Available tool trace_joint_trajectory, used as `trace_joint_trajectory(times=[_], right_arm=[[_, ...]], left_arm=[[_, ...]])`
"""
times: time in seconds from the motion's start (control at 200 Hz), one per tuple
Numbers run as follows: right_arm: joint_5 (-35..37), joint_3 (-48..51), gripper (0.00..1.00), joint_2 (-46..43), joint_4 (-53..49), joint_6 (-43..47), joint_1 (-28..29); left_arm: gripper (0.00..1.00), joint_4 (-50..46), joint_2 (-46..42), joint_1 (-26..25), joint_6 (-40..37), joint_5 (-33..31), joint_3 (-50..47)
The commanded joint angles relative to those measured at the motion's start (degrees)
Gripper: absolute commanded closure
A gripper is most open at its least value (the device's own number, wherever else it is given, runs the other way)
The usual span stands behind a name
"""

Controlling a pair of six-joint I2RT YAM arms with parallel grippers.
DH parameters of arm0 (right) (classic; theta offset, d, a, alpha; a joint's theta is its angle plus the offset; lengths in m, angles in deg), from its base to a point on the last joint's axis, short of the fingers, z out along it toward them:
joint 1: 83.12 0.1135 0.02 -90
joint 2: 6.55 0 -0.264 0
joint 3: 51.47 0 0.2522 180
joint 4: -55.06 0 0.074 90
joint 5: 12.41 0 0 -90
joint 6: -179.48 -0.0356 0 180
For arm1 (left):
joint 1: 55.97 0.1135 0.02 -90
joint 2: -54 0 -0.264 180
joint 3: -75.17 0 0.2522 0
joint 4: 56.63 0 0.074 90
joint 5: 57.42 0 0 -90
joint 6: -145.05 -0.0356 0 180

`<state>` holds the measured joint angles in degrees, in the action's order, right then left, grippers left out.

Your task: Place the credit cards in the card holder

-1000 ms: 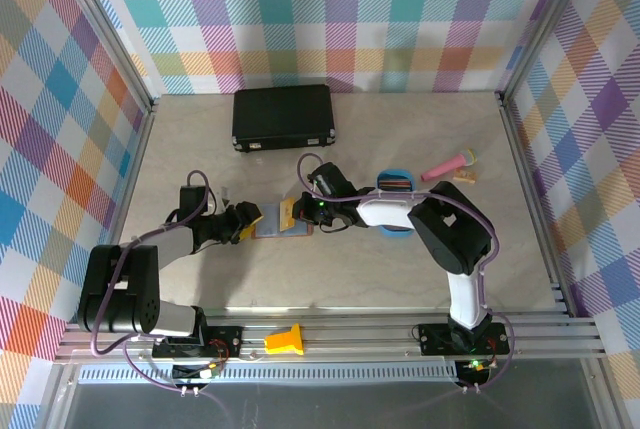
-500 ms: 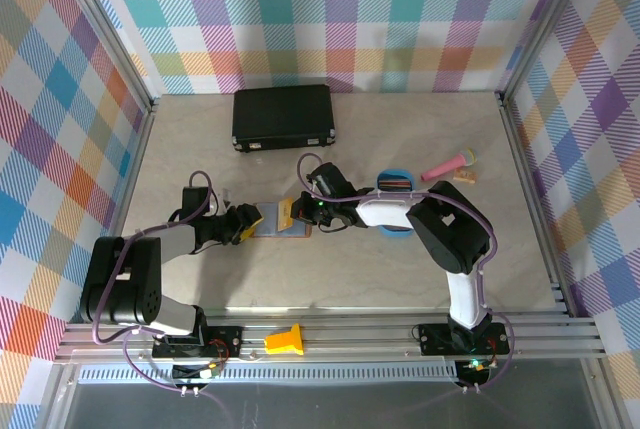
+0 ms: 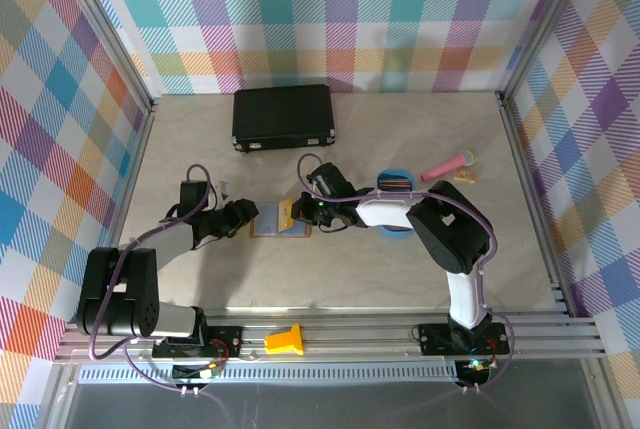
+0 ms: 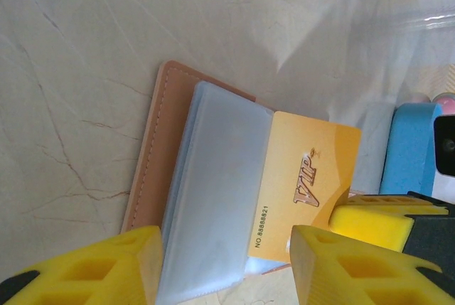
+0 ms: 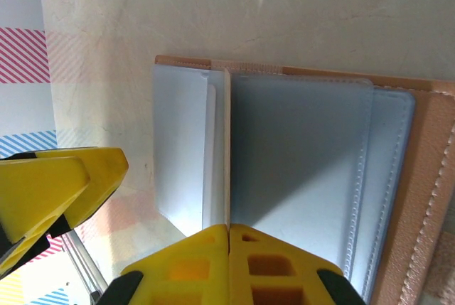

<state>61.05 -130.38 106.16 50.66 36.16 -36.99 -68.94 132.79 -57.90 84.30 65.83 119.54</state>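
The salmon-brown card holder (image 3: 271, 222) lies open on the table, its bluish-grey pockets (image 4: 217, 198) up. An orange-yellow VIP credit card (image 4: 307, 180) stands partly inside a pocket, edge-on (image 5: 227, 141) in the right wrist view. My right gripper (image 5: 229, 230) is shut on that card's outer edge (image 3: 288, 213). My left gripper (image 4: 224, 269) is open, its yellow fingers (image 4: 85, 273) wide apart just off the holder's left side (image 3: 243, 215), nothing held. More cards lie in the blue oval tray (image 3: 395, 189).
A large black case (image 3: 284, 116) sits at the back. A pink microphone-shaped toy (image 3: 447, 163) lies right of the tray. A yellow block (image 3: 285, 339) rests on the front rail. Bare tabletop lies in front of the holder.
My left gripper has drawn slightly back and left from the holder's edge. The right gripper and the orange card have stayed in place.
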Motion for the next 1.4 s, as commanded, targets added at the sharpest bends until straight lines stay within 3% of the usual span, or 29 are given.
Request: trace_joint_trajectory(times=[0.0,0.145,0.545,0.745,1.395], right_arm=[[-0.4,-0.2,1.00,-1.2,0.0,0.7,-0.1],[-0.5,0.0,1.00,-1.1,0.0,0.7,-0.2],[0.2,0.5,1.00,-1.9,0.3,1.2,-0.3],[0.2,1.0,1.00,-2.0,0.9,1.4,-0.3],[-0.1,1.8,1.00,-2.6,2.6,0.9,-0.3]], left_arm=[[0.50,-0.7,0.9,-0.9,-1.5,-1.1,0.9],[0.50,1.0,3.0,-1.5,-1.0,-0.1,1.1],[0.54,-3.6,5.1,-3.2,-1.1,-4.9,2.0],[0.54,-0.8,6.4,-3.3,1.4,-3.3,-0.2],[0.54,-3.7,2.8,-5.3,3.4,-4.7,-1.4]])
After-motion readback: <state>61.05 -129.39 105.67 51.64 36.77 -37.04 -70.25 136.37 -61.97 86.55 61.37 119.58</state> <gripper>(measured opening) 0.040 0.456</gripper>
